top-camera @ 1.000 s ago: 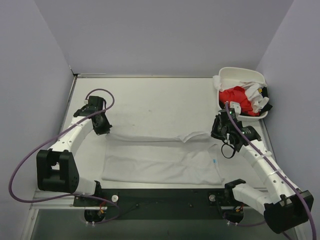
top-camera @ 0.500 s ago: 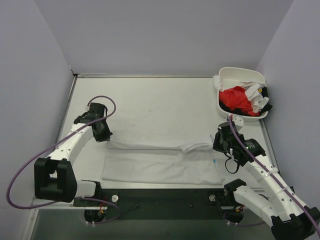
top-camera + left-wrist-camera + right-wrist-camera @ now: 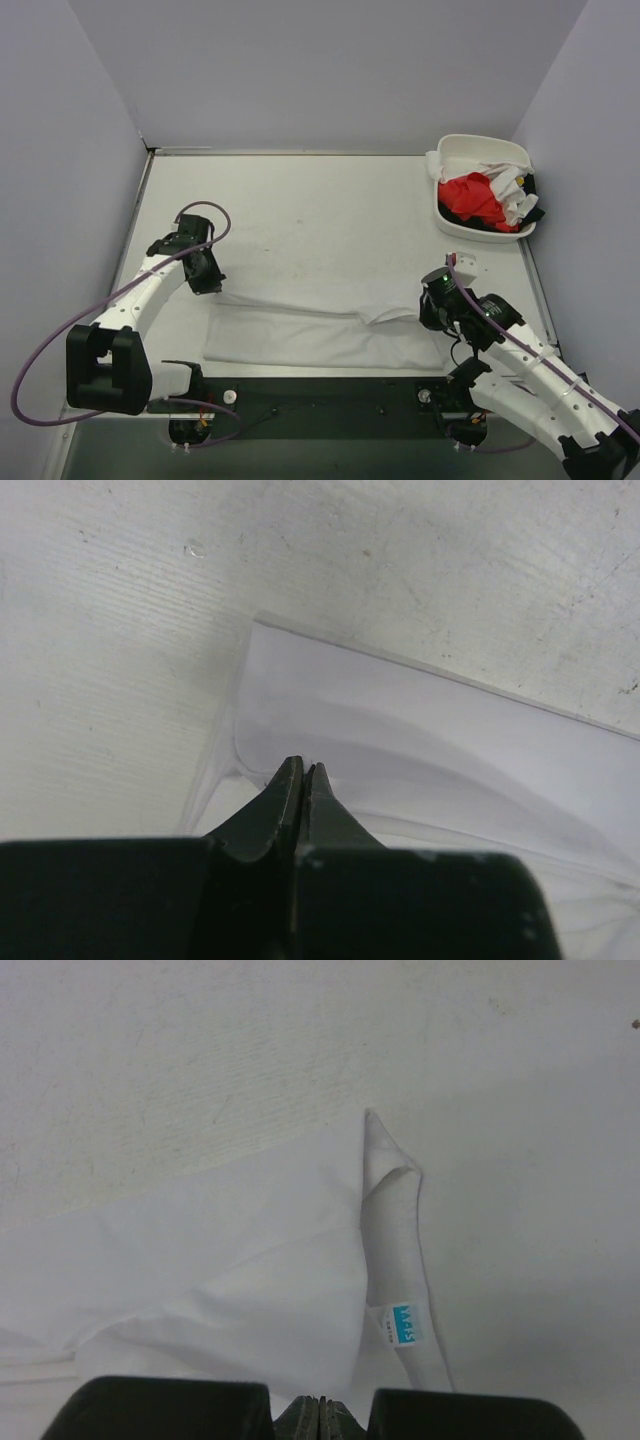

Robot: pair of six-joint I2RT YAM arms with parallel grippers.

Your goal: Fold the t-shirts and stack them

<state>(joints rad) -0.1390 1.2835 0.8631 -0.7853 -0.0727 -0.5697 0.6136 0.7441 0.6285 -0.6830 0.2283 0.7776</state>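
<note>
A plain white t-shirt (image 3: 310, 338) lies spread along the near part of the table, its far edge lifted and drawn over itself. My left gripper (image 3: 208, 283) pinches the shirt's left far corner; in the left wrist view its jaws (image 3: 303, 770) are shut, with the cloth (image 3: 430, 720) tented up to them. My right gripper (image 3: 431, 310) is shut on the right far edge. In the right wrist view only the pressed-together tips (image 3: 322, 1406) show over the cloth (image 3: 220, 1250), beside the blue neck label (image 3: 402, 1325). A red t-shirt (image 3: 470, 197) and white ones (image 3: 507, 180) fill the tub.
The white rounded tub (image 3: 480, 145) stands at the far right corner of the table (image 3: 320, 200). Purple-grey walls close in the left, back and right. A black rail (image 3: 330, 393) runs along the near edge between the arm bases.
Both grippers have moved toward the near edge, pulling the white t-shirt's far edge with them, so the visible strip of shirt has narrowed. The tub and its shirts have not moved.
</note>
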